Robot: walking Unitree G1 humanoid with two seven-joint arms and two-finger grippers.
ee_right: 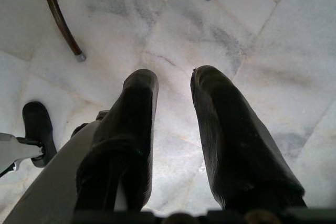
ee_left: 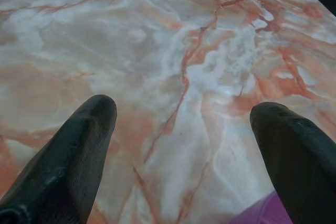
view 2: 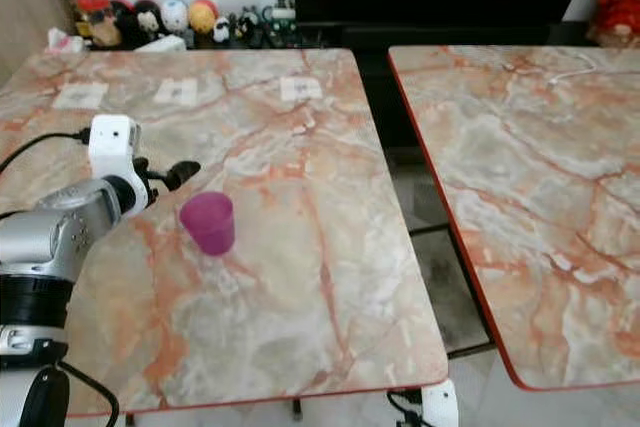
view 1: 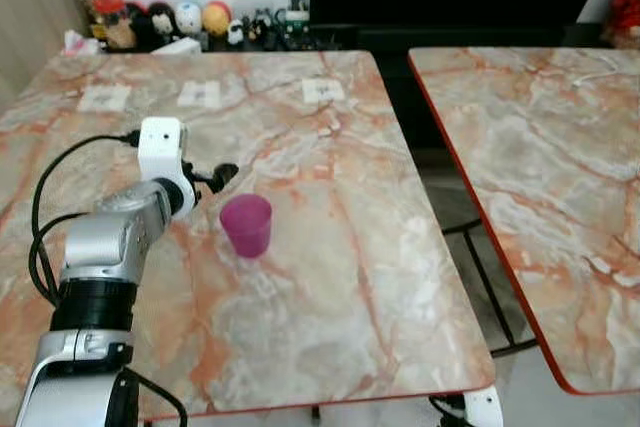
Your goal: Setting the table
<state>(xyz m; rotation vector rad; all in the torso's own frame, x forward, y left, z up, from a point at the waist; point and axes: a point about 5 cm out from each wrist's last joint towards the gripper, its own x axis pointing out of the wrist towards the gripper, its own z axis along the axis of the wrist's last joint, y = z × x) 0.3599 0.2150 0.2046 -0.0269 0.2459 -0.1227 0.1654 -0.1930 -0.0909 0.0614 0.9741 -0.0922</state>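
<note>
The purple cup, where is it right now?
The purple cup stands upright on the near marble table, toward its left-centre, just right of the open left end effector.

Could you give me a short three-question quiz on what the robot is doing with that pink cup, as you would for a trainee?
1. True or false: the left gripper is shut around the pink cup.
2. Where does the pink cup stand?
A. on the nearer marble table
B. on the floor
C. on the second table
3. Fill in: the right gripper hangs low and points down at the ____.

Key
1. False: its fingers are spread wide open, beside the cup and not around it.
2. A: upright, apart from the three paper labels at the far edge.
3. floor
</note>
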